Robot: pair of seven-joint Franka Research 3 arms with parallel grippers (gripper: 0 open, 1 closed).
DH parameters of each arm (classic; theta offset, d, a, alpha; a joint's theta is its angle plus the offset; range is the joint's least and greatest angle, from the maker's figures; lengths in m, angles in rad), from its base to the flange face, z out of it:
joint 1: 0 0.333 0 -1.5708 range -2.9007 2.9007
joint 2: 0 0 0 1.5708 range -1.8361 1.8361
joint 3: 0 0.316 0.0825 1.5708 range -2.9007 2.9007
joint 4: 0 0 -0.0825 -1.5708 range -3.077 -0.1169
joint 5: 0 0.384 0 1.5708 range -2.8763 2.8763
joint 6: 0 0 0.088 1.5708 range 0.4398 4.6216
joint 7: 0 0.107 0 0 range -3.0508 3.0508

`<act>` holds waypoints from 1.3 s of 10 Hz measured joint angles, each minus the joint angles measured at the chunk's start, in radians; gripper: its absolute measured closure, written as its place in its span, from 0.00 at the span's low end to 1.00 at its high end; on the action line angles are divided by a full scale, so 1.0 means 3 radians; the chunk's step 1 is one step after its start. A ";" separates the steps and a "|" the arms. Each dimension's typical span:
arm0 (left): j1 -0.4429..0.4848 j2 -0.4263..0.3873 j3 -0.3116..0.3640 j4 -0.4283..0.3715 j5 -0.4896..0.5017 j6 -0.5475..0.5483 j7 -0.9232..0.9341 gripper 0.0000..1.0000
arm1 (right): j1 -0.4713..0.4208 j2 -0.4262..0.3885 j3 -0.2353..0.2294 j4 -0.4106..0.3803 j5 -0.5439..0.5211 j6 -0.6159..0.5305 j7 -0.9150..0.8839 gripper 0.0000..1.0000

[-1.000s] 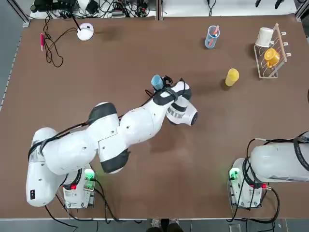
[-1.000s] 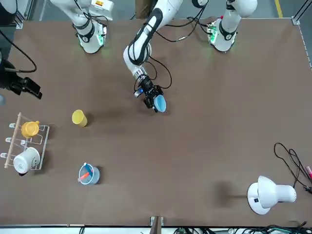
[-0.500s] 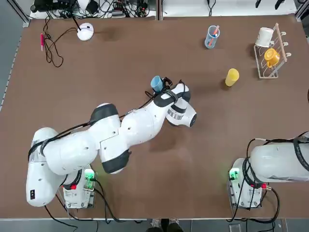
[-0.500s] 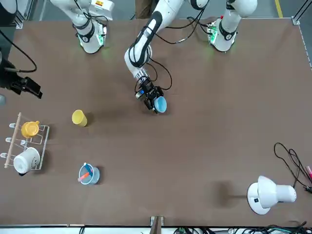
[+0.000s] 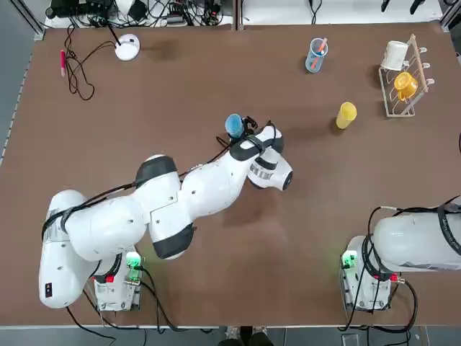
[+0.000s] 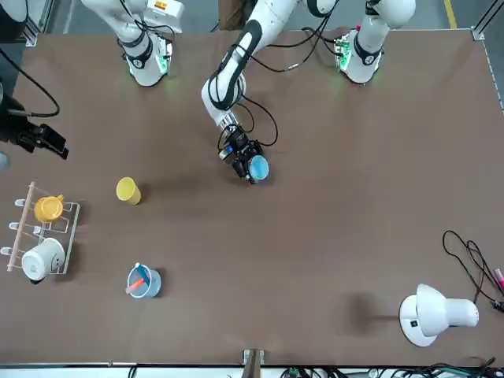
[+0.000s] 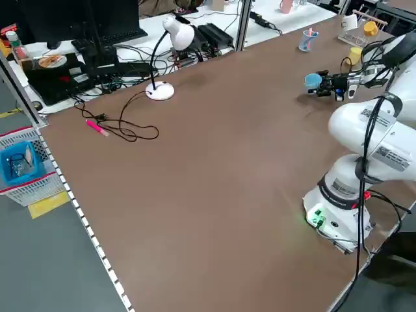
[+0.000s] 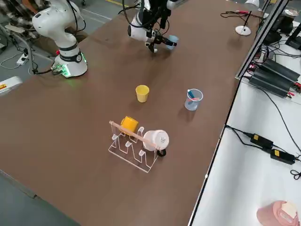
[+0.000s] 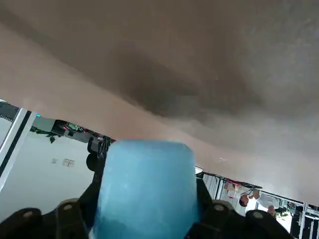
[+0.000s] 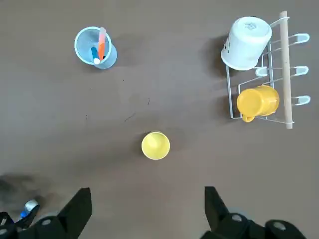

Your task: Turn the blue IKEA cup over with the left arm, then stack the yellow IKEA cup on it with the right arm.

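The blue IKEA cup (image 5: 234,124) stands near the table's middle and looks round from overhead. I cannot tell which end is up. My left gripper (image 5: 240,127) reaches in from the robot's side and sits around the cup, low over the table. The left wrist view fills with the blue cup (image 9: 147,189). The yellow IKEA cup (image 5: 346,114) stands alone to the right, mouth up in the right wrist view (image 10: 155,145). The right arm (image 5: 418,245) is parked at its base, and its gripper (image 10: 147,219) hangs open high above the yellow cup.
A clear cup with pens (image 5: 316,54) stands at the far side. A wire rack (image 5: 403,76) at the far right holds a white mug and an orange-yellow mug. A white lamp (image 5: 127,47), a cable and a pink pen (image 5: 63,61) lie at the far left.
The blue cup has gone from tilted in the left gripper to standing straight on the table. The left wrist has shifted slightly. The right arm has not moved.
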State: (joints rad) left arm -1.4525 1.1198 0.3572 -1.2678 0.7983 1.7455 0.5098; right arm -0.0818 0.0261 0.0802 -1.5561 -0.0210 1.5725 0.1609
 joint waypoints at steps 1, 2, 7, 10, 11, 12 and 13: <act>0.0000 0.0000 0.0000 0.0004 0.0000 0.0000 0.0000 0.19 | 0.0000 0.0000 0.0000 0.0000 0.0000 -0.0001 0.0000 0.00; 0.0000 0.0000 0.0001 0.0007 0.0000 0.0000 0.0000 0.18 | 0.0000 0.0000 0.0000 0.0000 0.0000 -0.0001 -0.0001 0.00; 0.0000 0.0000 0.0018 0.0045 0.0003 0.0002 0.0000 0.01 | 0.0000 0.0000 0.0000 0.0000 0.0000 -0.0023 -0.0002 0.00; 0.0002 -0.0038 0.0064 0.0117 0.0005 0.0002 0.0000 0.01 | 0.0000 0.0000 0.0000 0.0000 0.0000 -0.0023 -0.0003 0.00; 0.0002 -0.0100 0.0075 0.0124 0.0008 0.0000 0.0000 0.01 | 0.0000 0.0000 0.0001 0.0000 0.0000 -0.0023 -0.0004 0.00; 0.0003 -0.0191 0.0086 0.0129 0.0011 -0.0010 0.0001 0.01 | 0.0000 0.0000 0.0001 0.0000 0.0000 -0.0023 -0.0004 0.00; 0.0003 -0.0316 0.0089 0.0131 0.0012 -0.0041 0.0004 0.01 | 0.0000 0.0000 0.0000 0.0000 0.0000 -0.0022 -0.0004 0.00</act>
State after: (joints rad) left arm -1.4517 1.0251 0.3840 -1.2285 0.8019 1.7331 0.5109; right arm -0.0818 0.0261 0.0803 -1.5560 -0.0209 1.5658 0.1596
